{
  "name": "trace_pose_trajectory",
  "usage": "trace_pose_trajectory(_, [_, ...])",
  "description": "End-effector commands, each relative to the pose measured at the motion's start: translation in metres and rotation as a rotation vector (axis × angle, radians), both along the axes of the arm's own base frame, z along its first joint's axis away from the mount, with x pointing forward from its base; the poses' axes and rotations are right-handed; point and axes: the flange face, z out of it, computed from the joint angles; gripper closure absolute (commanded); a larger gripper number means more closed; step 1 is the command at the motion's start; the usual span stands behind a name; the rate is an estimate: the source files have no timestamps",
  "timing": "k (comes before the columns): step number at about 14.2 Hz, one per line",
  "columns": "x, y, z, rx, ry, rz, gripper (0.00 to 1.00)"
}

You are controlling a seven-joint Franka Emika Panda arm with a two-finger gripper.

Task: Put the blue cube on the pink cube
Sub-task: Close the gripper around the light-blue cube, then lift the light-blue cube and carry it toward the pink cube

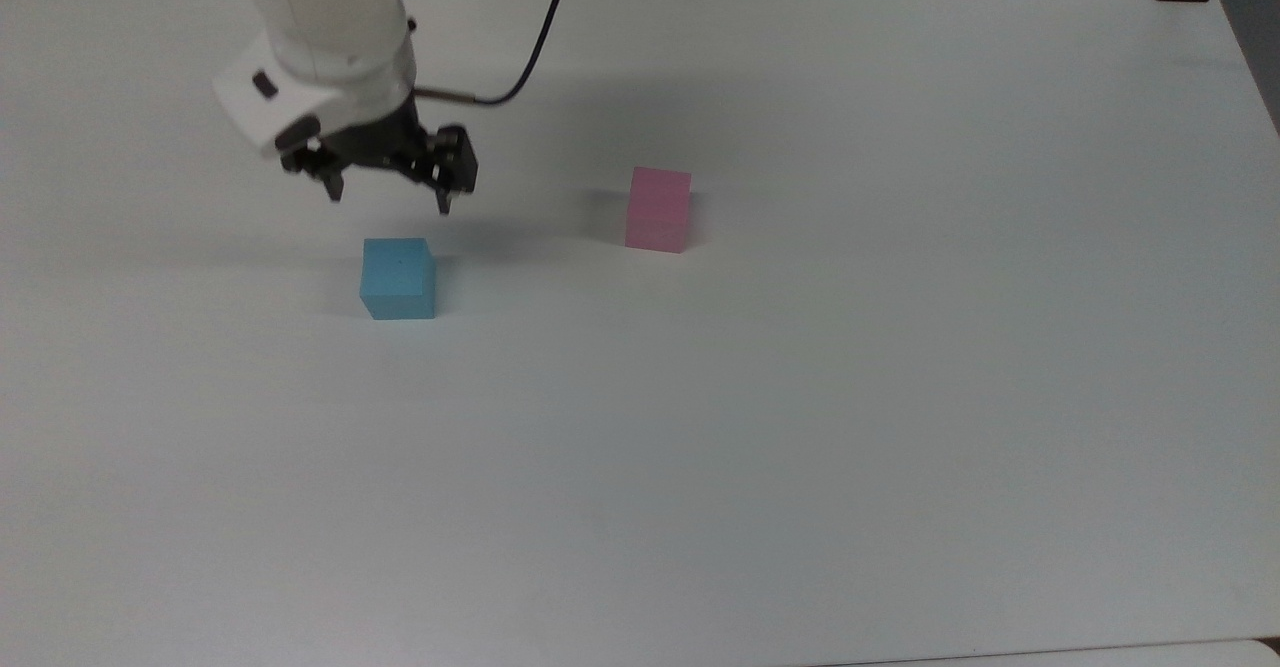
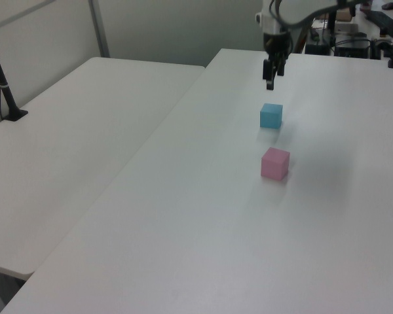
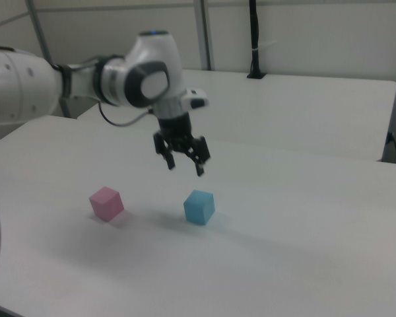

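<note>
Hand (image 1: pixel 390 203) wide, empty — above blue cube (image 1: pixel 398 278); pink cube (image 1: pixel 658 209) well apart.

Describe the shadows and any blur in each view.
Top view: soft shadows fall to the top view's left of the blue cube and pink cube, another under the gripper. Left view: faint shading beneath both cubes; background clutter is soft. Right view: the gripper looks slightly smeared, diffuse shadows on the table.

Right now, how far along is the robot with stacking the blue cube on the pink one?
Barely started. The gripper hangs open above the blue cube, not touching it. Nothing is in hand. The pink cube sits apart on the table with nothing on it. Grasping, lifting and placing are all left.
</note>
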Motion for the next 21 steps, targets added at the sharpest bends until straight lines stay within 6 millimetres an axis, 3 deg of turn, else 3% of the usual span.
trace_pose_trajectory(1, [0.018,-0.016,-0.054,-0.046,0.009,0.073,0.00])
trace_pose_trajectory(4, [0.024,-0.013,-0.093,-0.067,0.041,0.104,0.00])
trace_pose_trajectory(6, [0.022,0.001,-0.100,-0.062,0.058,0.118,0.00])
trace_pose_trajectory(9, [0.018,0.005,-0.111,-0.058,0.075,0.120,0.04])
trace_pose_trajectory(10, [0.018,0.005,-0.110,-0.058,0.077,0.132,0.30])
trace_pose_trajectory(11, [0.018,0.003,-0.108,-0.058,0.079,0.156,0.64])
trace_pose_trajectory(12, [0.016,0.000,-0.101,-0.050,0.082,0.186,0.89])
trace_pose_trajectory(14, [0.007,0.002,-0.078,-0.031,0.088,0.192,0.92])
trace_pose_trajectory(16, [-0.007,0.008,-0.039,-0.008,0.070,0.173,0.92])
trace_pose_trajectory(17, [-0.018,0.031,-0.011,0.016,0.048,0.172,0.91])
trace_pose_trajectory(18, [-0.026,0.050,0.003,0.029,0.032,0.166,0.90])
trace_pose_trajectory(21, [-0.038,0.116,0.005,0.039,0.034,0.145,0.89])
